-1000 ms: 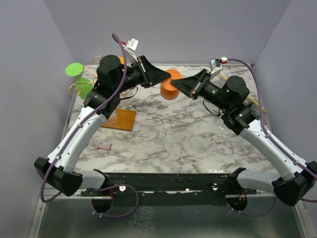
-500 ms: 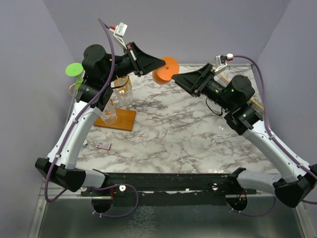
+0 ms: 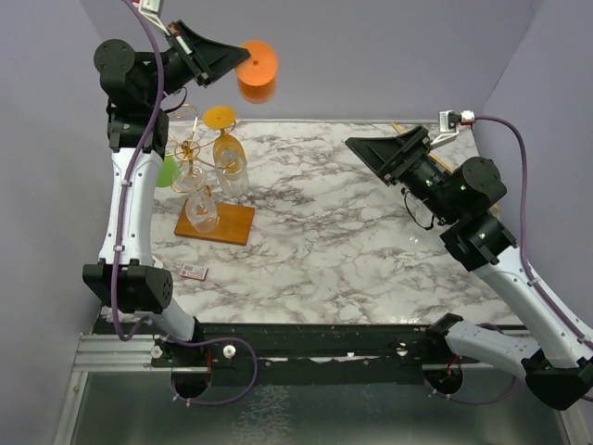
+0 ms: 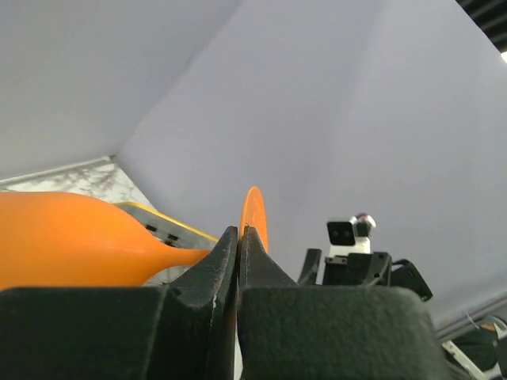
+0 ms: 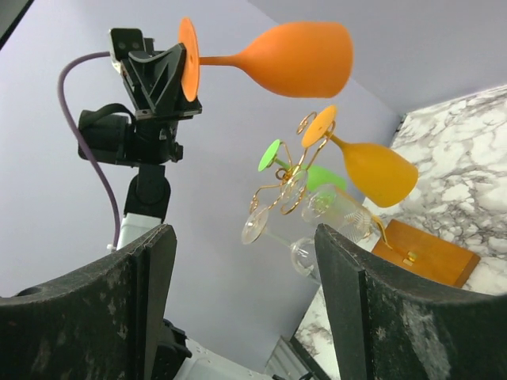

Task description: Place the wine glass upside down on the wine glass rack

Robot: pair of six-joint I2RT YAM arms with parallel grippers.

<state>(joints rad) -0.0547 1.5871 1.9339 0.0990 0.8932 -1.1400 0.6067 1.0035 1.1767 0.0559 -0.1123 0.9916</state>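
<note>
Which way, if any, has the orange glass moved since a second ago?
Yes: orange glass rose leftward, from the marble table's back edge toward the wine glass rack.

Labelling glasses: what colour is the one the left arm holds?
Orange wine glass, clearest in right wrist view.

Orange wine glass (image 3: 258, 67) hangs tilted, well above the gold wire rack (image 3: 192, 148); it stands upright on a wooden base (image 3: 229, 222).

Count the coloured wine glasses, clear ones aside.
3. The orange glass is in the left claw, up above the rack; the amber glass hangs on the rack; the green glass hangs at the rack's left, partly hidden.
</note>
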